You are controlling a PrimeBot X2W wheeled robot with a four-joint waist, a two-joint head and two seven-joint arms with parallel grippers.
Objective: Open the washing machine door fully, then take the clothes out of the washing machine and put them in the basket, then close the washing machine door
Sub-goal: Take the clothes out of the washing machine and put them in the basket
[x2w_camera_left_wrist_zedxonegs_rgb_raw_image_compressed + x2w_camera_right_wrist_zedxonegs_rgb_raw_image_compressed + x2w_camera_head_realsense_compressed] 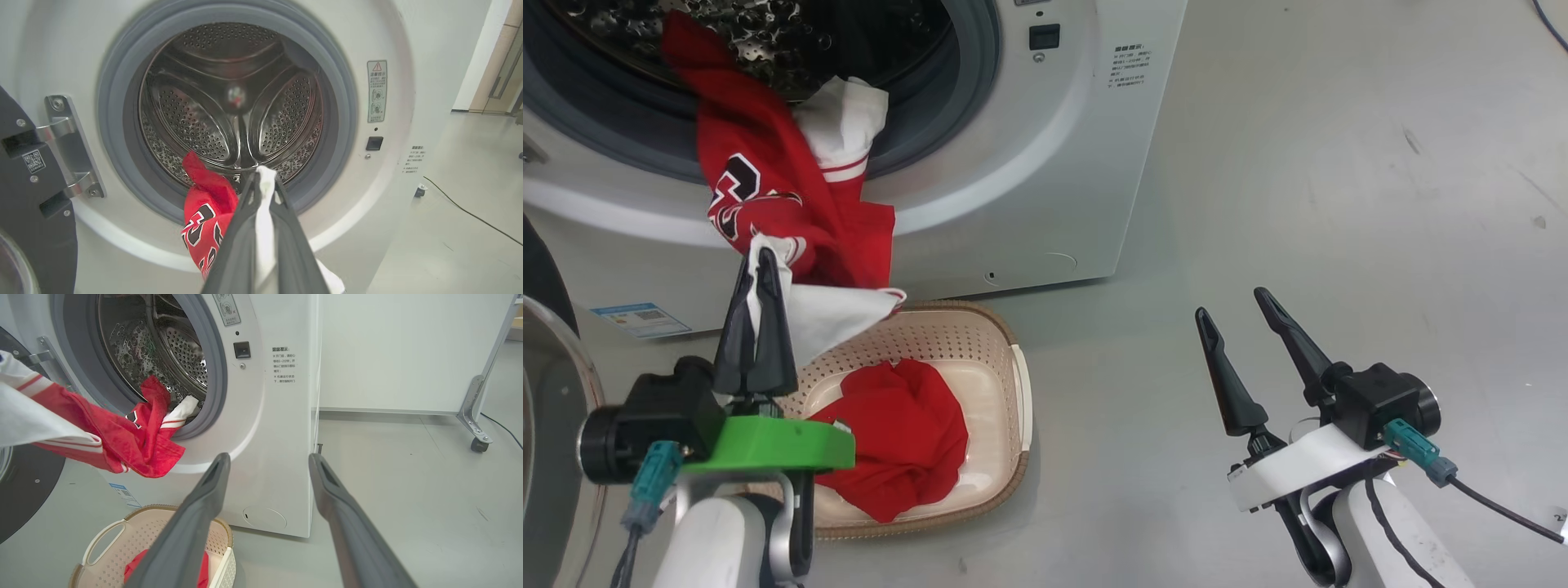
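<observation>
A pale grey floor point(1339, 163) is spreading out, carrying a few dark scuffs. A thin black cable point(470, 212) is trailing across it in the left wrist view. In the right wrist view, a white panel point(408, 351) is standing on a metal leg point(474, 404), which is resting on 1 black caster point(479, 445).

The left gripper point(758, 260) is pointing upward at the lower left of the head view, pinching tightly on a white fold of the jersey point(768, 196). The right gripper point(1232, 304) is hovering at the lower right, spread wide and holding nothing.
</observation>
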